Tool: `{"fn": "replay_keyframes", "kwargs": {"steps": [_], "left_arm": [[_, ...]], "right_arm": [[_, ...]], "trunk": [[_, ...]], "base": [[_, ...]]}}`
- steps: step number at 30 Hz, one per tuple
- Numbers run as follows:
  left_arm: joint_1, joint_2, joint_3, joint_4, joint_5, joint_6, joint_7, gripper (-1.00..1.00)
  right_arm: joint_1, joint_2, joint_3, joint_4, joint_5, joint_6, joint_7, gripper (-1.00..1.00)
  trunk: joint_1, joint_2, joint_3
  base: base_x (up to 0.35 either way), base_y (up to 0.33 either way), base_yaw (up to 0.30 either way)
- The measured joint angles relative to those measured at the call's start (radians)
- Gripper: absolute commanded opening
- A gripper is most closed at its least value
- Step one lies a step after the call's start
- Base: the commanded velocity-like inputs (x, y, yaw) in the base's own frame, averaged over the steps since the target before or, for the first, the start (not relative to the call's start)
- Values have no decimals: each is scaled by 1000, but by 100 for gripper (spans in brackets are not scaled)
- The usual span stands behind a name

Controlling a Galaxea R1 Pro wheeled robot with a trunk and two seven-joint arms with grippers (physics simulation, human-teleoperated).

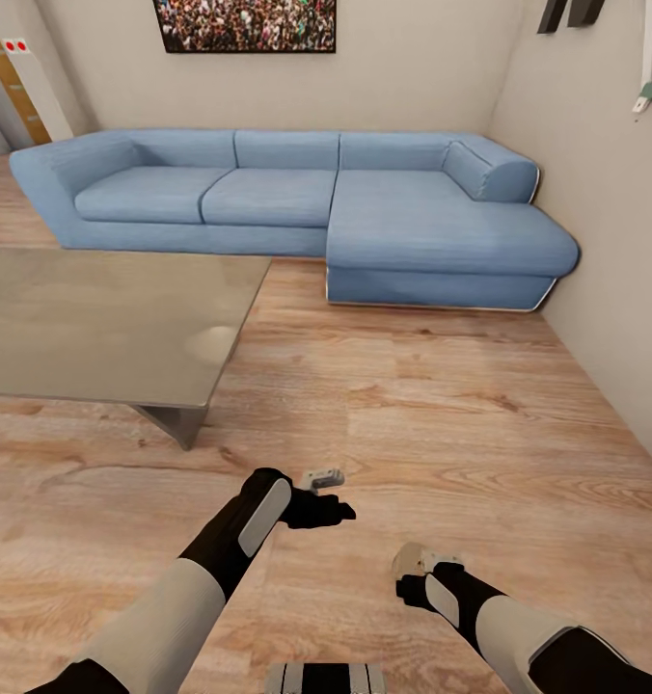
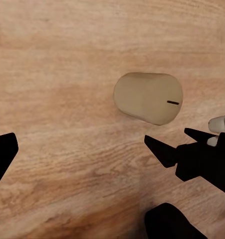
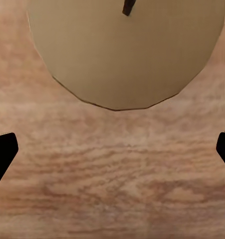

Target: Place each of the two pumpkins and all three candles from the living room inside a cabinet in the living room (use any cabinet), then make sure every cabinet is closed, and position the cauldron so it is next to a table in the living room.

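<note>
A cream candle [image 2: 148, 98] stands on the wood floor [image 1: 442, 405] directly under the right gripper [image 3: 112, 149], whose fingers are spread wide; the left gripper [image 2: 80, 149], apparently wide too, hangs nearby beside the coffee table [image 1: 95, 328].

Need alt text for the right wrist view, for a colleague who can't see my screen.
A stubby cream-beige candle with a dark wick stands on the light wooden plank floor, seen from directly above. The right gripper is open above the boards beside it, its black fingertips at the picture's edges, holding nothing.

Cream-beige candle [image 2: 147, 98], dark wick; blue sofa [image 1: 297, 207]; grey table [image 1: 104, 323].
</note>
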Motion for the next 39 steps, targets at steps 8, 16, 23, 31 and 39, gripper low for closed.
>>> {"fn": "replay_keyframes", "kwargs": {"steps": [8,16,23,31,39], "left_arm": [[0,0,0,0,0,-2,0,100],[0,0,0,0,0,-2,0,100],[0,0,0,0,0,-2,0,100],[0,0,-2,1,0,-2,0,100],[0,0,-3,1,0,-2,0,100]], "right_arm": [[0,0,0,0,0,0,0,100],[0,1,0,0,0,0,0,100],[0,1,0,0,0,0,0,100],[0,1,1,0,0,0,0,100],[1,1,0,0,0,0,0,100]], "trunk": [[2,-1,-16],[3,-2,-27],[5,-3,-43],[5,-3,-43],[4,-3,-43]], "base": [[0,0,0],[0,0,0],[0,0,0],[0,0,0],[145,0,0]]}}
